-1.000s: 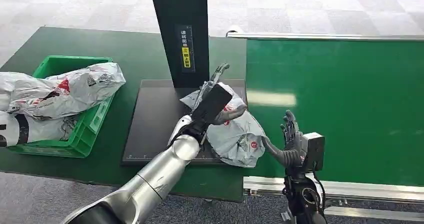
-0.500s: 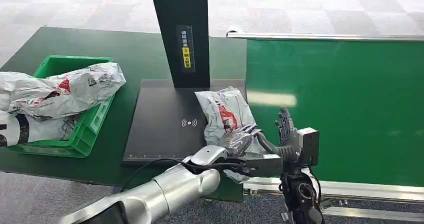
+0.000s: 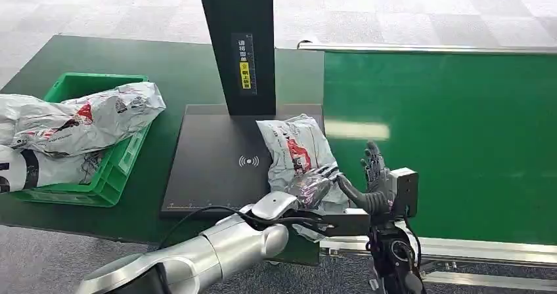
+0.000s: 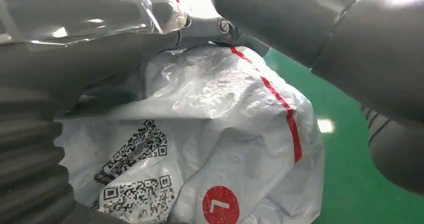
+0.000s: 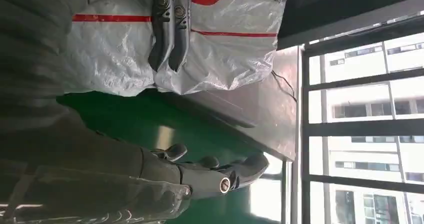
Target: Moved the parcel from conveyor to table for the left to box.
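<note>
Now I see my left hand [image 3: 314, 190] touching the grey parcel [image 3: 297, 151] at lower centre, on the black scanner pad [image 3: 210, 159]; my right hand [image 3: 374, 176] beside it holds nothing, fingers apart.

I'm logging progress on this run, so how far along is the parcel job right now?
Done: the parcel is off the green conveyor and lies on the black scanner plate on the table. In hand: the left hand is at its near end, fingers lying on the plastic; a firm grip can't be confirmed. The right hand stands open, holding nothing. Left: carrying it to the green box, which already holds parcels.
</note>
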